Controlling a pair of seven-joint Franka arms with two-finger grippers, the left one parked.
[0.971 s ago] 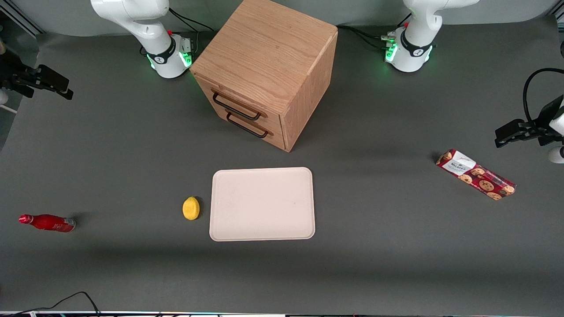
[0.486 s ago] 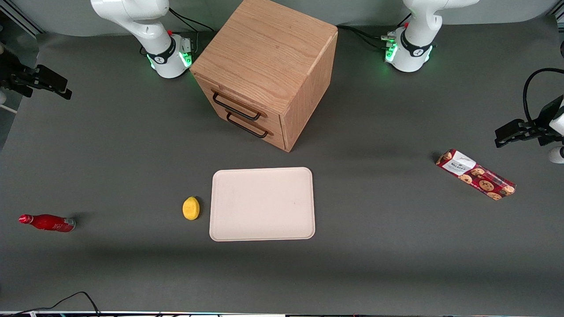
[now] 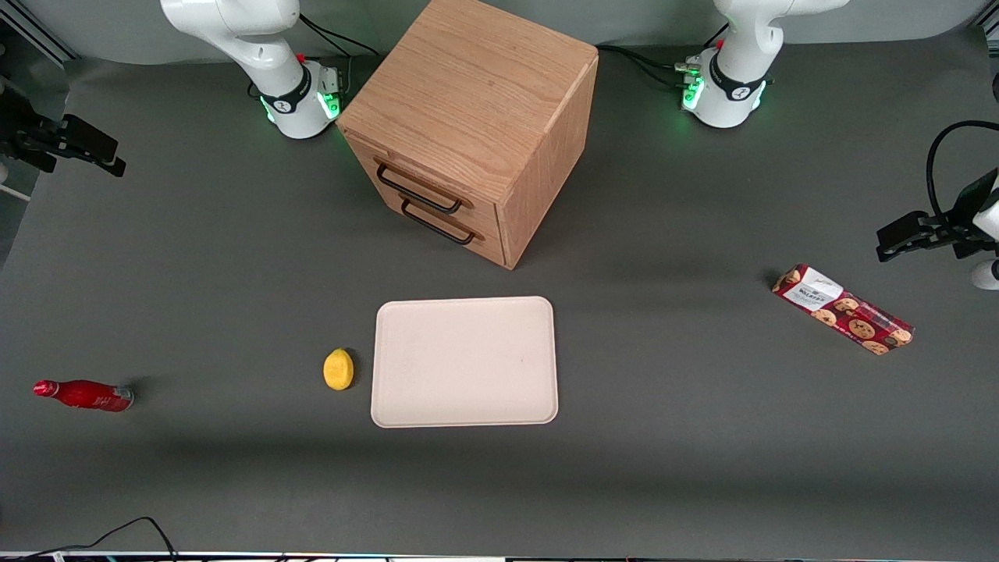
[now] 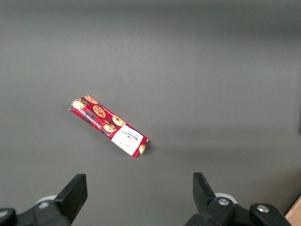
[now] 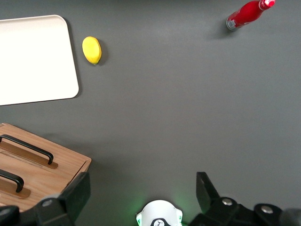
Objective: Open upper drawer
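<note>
Upper drawer (image 3: pixel 425 178) closed, flush with cabinet (image 3: pixel 476 109). Gripper (image 3: pixel 66 144) high at working arm's end of table, fingers (image 5: pixel 70 197) spread wide, holding nothing.

Dark grey table (image 3: pixel 702 437) carries 1 cabinet (image 3: pixel 468 101), tray (image 3: pixel 465 361), lemon (image 3: pixel 338 369), red bottle (image 3: pixel 83 394), cookie pack (image 3: pixel 843 309); gripper (image 3: pixel 74 148) hangs above the working arm's end.

The upper drawer (image 3: pixel 425 181) is the topmost of two light-oak drawers in the wooden cube cabinet (image 3: pixel 476 101), which stands on the bench (image 3: pixel 234 257) at about twelve o'clock from the cream tray (image 3: pixel 465 361). It is shut, its front flush with the cabinet face. A black metal bar handle (image 3: pixel 417 190) runs along its front, just above the like handle of the lower drawer (image 3: pixel 449 228).

The hand (image 3: pixel 66 148) hangs well apart from the cabinet, toward the working arm's end of the bench, with its two fingers (image 5: pixel 75 195) spread apart.
</note>
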